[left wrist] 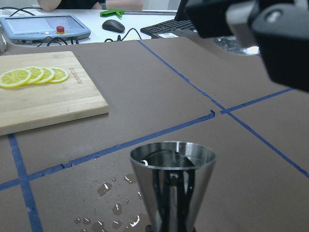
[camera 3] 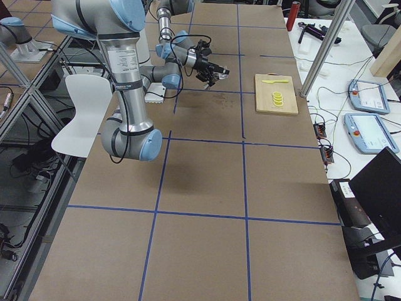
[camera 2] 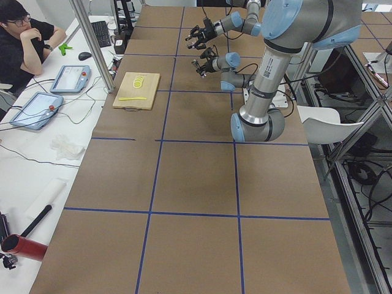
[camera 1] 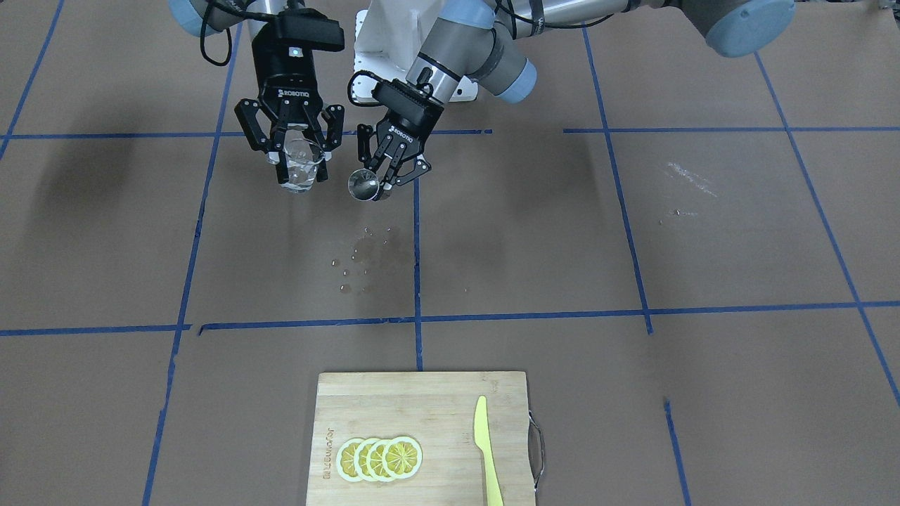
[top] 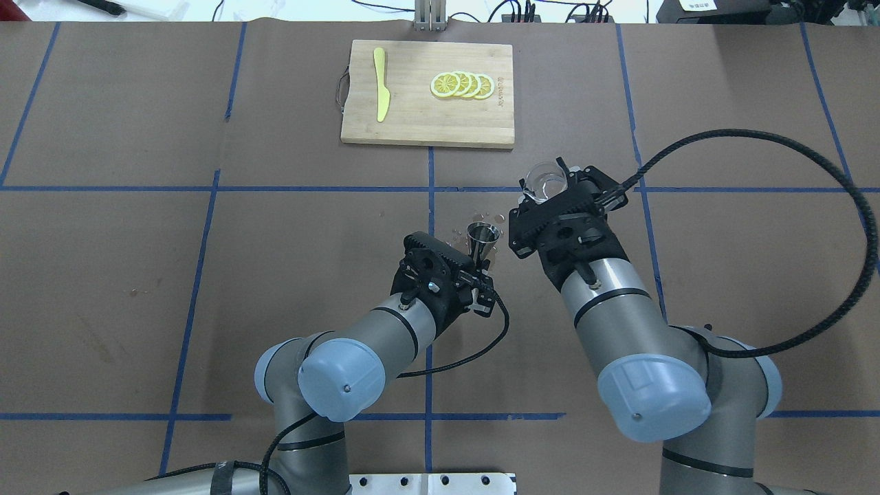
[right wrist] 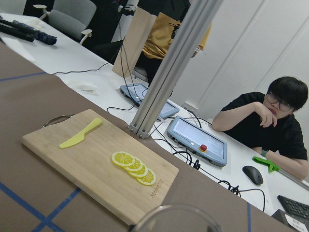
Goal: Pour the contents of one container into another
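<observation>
The clear glass cup hangs above the table, roughly upright, with my right gripper shut on it; its rim shows at the bottom of the right wrist view. Just beside it, the grey metal jigger is held upright off the table, my left gripper shut on its lower part. From overhead, the cup sits slightly farther and to the right of the jigger. In the left wrist view the jigger stands close, with reflections inside its top cone.
Water droplets lie on the brown table cover under the two containers. A wooden cutting board at the far middle carries lemon slices and a yellow plastic knife. A person sits at the side desk.
</observation>
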